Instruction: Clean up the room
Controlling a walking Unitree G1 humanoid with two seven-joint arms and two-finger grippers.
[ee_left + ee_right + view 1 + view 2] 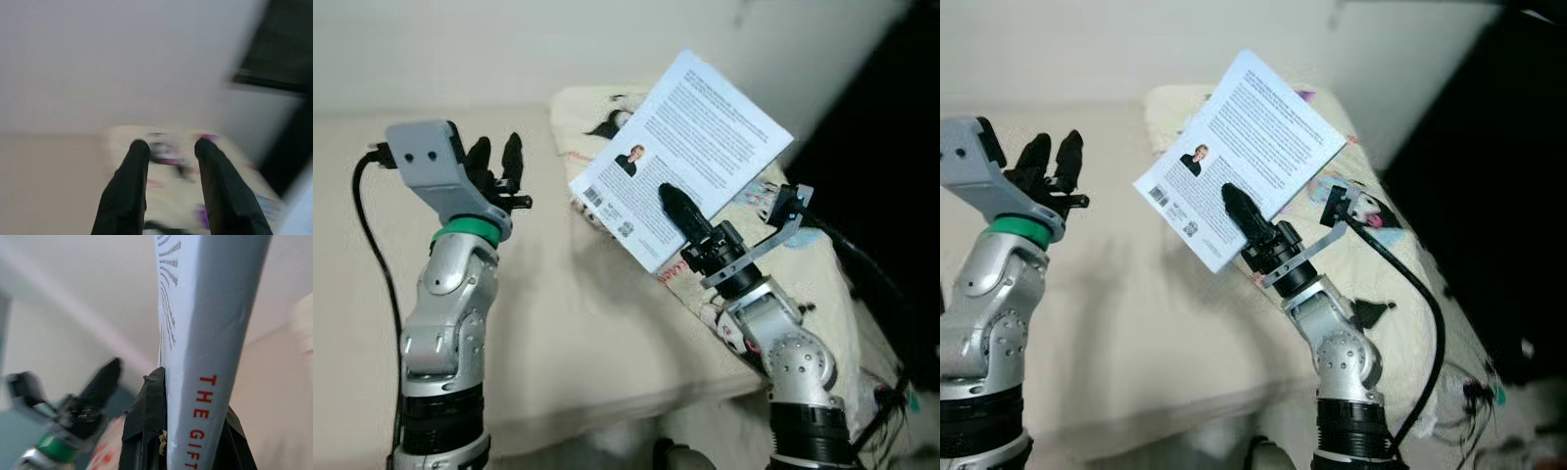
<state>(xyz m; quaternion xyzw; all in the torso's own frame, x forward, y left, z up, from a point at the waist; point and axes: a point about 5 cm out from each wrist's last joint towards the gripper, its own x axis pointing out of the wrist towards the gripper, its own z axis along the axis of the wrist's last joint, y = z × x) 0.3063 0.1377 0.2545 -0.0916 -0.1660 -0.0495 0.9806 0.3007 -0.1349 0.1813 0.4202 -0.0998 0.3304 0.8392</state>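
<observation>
A pale blue book [690,147] hangs in the air above the bed, back cover toward me, with text, a small portrait and barcodes. My right gripper [677,208] is shut on its lower edge; one black finger lies across the cover. In the right wrist view the book's spine [210,333] carries red letters and sits between the fingers [146,421]. My left gripper [499,157] is raised to the left of the book, open and holding nothing. Its two fingers [127,186] stand apart in the left wrist view.
A beige bed [568,323] lies below both arms, with a patterned pillow [597,117] at its head against the white wall. Patterned bedding [1371,211] runs under the right arm. A dark opening [891,147] lies to the right, with cables on the floor [1474,392].
</observation>
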